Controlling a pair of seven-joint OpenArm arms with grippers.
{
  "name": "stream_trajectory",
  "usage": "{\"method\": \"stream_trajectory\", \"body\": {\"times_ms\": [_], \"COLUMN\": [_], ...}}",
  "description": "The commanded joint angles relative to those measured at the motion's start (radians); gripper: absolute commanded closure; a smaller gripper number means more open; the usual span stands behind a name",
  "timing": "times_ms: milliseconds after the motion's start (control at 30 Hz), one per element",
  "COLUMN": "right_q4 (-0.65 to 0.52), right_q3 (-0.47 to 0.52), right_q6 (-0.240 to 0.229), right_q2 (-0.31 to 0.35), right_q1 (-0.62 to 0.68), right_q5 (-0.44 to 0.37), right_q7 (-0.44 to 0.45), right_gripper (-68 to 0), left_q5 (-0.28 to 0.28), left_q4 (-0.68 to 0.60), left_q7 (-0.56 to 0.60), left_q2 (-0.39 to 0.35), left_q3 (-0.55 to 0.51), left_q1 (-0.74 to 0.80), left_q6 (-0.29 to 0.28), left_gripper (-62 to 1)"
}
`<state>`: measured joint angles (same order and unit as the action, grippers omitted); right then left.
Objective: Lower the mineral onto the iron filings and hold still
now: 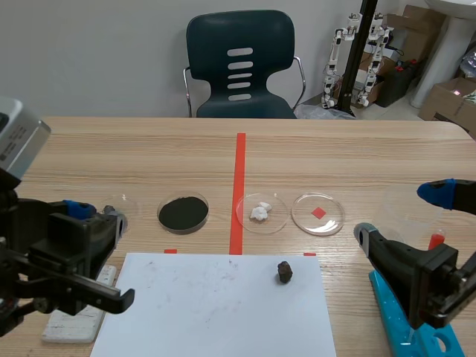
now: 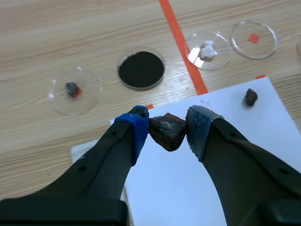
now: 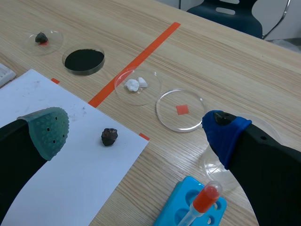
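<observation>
The left end effector pinches a dark, angular mineral, held short of the dish of iron filings, probably ready to lower (only the left wrist view shows this grip; the scene view hides it). The right end effector is spread, empty, well apart from the dish.

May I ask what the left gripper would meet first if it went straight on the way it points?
Most likely the dish of black filings, just ahead of the left gripper and the mineral it holds; depth is unclear, so the table might come first.
</observation>
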<state>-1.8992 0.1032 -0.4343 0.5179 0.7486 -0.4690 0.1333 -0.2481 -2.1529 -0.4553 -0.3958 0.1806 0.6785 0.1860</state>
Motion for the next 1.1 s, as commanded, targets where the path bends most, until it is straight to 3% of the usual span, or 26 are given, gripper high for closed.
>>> {"method": "stream_trajectory", "body": {"times_ms": [0,200,300,633,933,1067], "right_q4": [-0.020,-0.020,-0.020,-0.020,-0.020,-0.020], "right_q3": [0.008,0.008,0.008,0.008,0.008,0.008], "right_q6": [-0.001,-0.001,-0.001,-0.001,-0.001,-0.001], "right_q2": [0.003,0.003,0.003,0.003,0.003,0.003], "right_q1": [-0.001,-0.001,-0.001,-0.001,-0.001,-0.001], "right_q5": [-0.010,-0.010,-0.010,-0.010,-0.010,-0.010], "right_q7": [0.016,0.016,0.016,0.016,0.016,0.016], "right_gripper": [-59.1,-59.1,-59.1,-59.1,-59.1,-59.1], "left_q5": [-0.026,-0.146,-0.145,-0.127,-0.091,-0.077], "left_q4": [0.030,0.197,0.290,0.587,0.929,1.062], "left_q7": [-0.021,-0.215,-0.317,-0.581,-0.607,-0.568], "left_q2": [0.014,0.033,0.072,0.260,0.384,0.428], "left_q3": [0.015,0.090,0.125,0.168,0.168,0.168], "left_q1": [-0.048,-0.264,-0.387,-0.770,-1.050,-1.143], "left_q6": [0.002,0.041,0.073,0.088,0.163,0.169], "left_gripper": [-8.5,-8.5,-8.5,-8.5,-8.5,-8.5]}}
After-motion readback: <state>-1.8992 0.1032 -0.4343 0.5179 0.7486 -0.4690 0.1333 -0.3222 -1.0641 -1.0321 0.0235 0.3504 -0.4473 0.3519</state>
